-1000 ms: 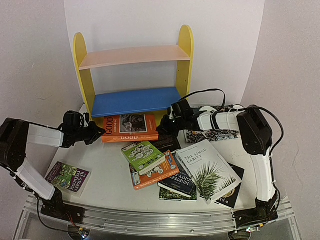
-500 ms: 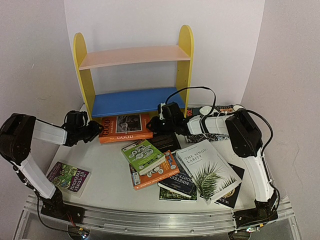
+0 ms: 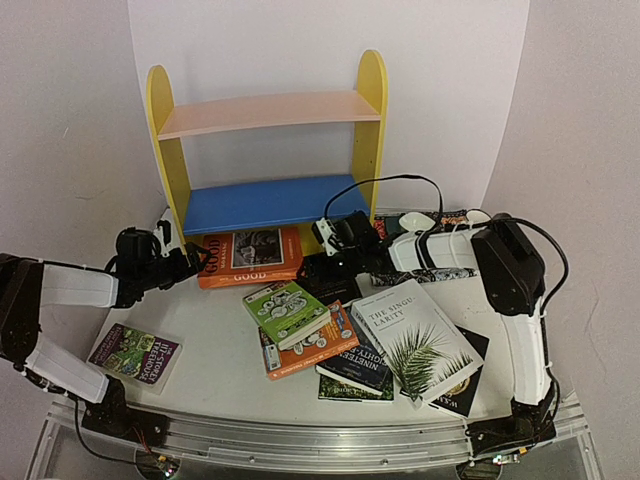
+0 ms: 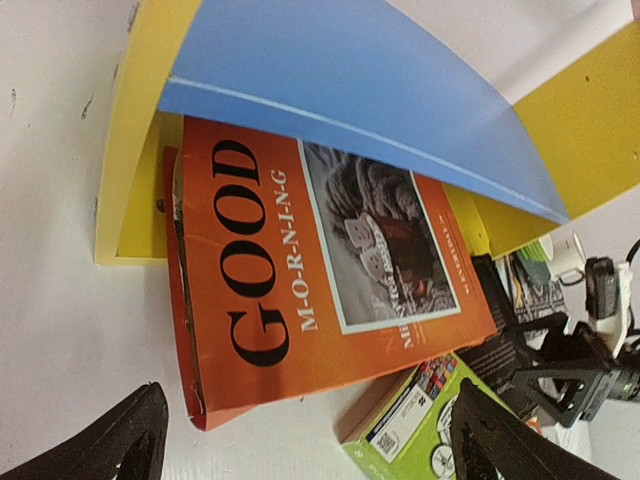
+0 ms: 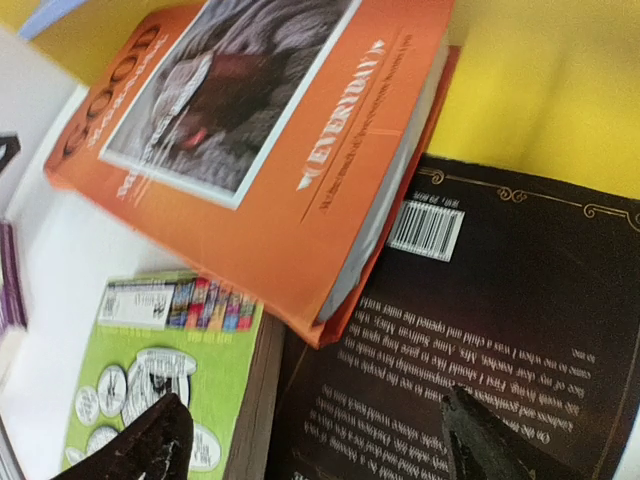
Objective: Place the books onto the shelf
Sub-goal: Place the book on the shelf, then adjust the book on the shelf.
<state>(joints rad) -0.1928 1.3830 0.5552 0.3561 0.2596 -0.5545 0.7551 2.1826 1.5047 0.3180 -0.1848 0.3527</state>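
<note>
At the foot of the small bookcase (image 3: 372,95), which had yellow round-topped sides, a pale pink top board and a blue middle board, a thick orange paperback (image 3: 250,256) lay flat and cover up. Its far edge was tucked under the blue board. The left arm (image 3: 80,285) was stretched low from the left, its jaws spread wide and holding nothing, just off the book's left end. The right arm (image 3: 440,250) was stretched from the right, its jaws likewise spread and holding nothing. They stood near the orange book's right corner, which overlapped a black paperback (image 5: 480,330). The other books lay loose on the white worktop (image 3: 210,365):
- a green one (image 3: 288,312) on top of a second orange cover (image 3: 322,352);
- a white palm-leaf one (image 3: 415,335) over dark covers;
- a purple floral one (image 3: 135,353) apart at the near left.
</note>
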